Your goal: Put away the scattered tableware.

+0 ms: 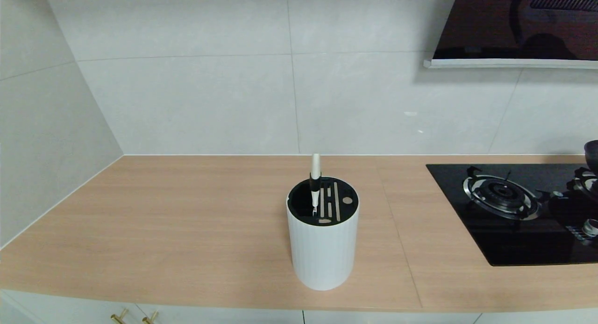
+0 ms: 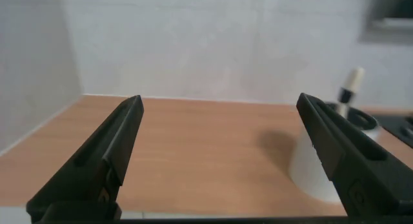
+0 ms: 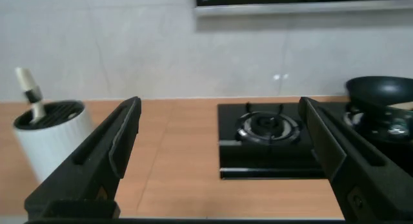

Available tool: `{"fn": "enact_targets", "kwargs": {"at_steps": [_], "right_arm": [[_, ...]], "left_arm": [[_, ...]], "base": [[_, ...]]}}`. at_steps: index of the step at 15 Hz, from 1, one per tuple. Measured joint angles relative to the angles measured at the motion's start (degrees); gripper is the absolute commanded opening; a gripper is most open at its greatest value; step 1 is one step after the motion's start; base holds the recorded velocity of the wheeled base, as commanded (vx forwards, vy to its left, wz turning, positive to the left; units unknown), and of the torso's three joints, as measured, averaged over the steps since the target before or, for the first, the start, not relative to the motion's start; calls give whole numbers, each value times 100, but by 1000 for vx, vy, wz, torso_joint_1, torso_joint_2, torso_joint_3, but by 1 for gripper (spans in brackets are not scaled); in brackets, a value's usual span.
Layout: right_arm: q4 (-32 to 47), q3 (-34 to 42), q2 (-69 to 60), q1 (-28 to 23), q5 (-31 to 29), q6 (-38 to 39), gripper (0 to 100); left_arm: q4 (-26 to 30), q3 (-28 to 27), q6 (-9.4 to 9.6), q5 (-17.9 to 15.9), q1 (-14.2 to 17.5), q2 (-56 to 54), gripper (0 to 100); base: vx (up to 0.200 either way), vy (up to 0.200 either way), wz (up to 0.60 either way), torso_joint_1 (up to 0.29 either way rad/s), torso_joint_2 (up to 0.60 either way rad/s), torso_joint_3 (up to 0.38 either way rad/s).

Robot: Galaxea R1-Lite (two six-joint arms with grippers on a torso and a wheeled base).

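Left gripper (image 2: 219, 104) splayed; holder (image 1: 322, 249): knife (image 1: 315, 176), seemingly

Matt wood-grain counter (image 1: 187, 230); glossy hob (image 1: 514, 240)

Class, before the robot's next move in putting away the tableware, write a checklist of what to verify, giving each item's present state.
1. Left hand open, holding nothing: ok.
2. Right hand open, holding nothing: ok.
3. Holder upright on the counter: ok.
4. Utensil standing in the holder: ok.
5. Holder well apart from the stove: ok.
6. Next piece of tableware located: cannot tell.
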Motion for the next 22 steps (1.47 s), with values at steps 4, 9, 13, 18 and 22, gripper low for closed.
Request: {"fn": "enact_targets", "kwargs": {"at_steps": [4,9,13,18,22], "right_arm": [[-194,678,-446,-317,304,15,100],[-1337,2142,-538,-347,322,28,100],[-1181,2938,-545,-347,440,4,100],[-1025,2985,-547,-347,720,13,100],[-1019,2993,-550,-347,731,11,100]], "left_arm": [[236,502,-87,-246,482,-483,100],[-123,1844,-122,-450,539,-606,100],[-145,2186,165,-1093,539,-617,100],[190,2200,522,-797,544,-617,100],[160,2208,210,-738,539,-617,100]], "base": [[0,0,0,0,0,0],[0,0,0,0,0,0],[0,0,0,0,0,0],[0,0,0,0,0,0],[0,0,0,0,0,0]]}}
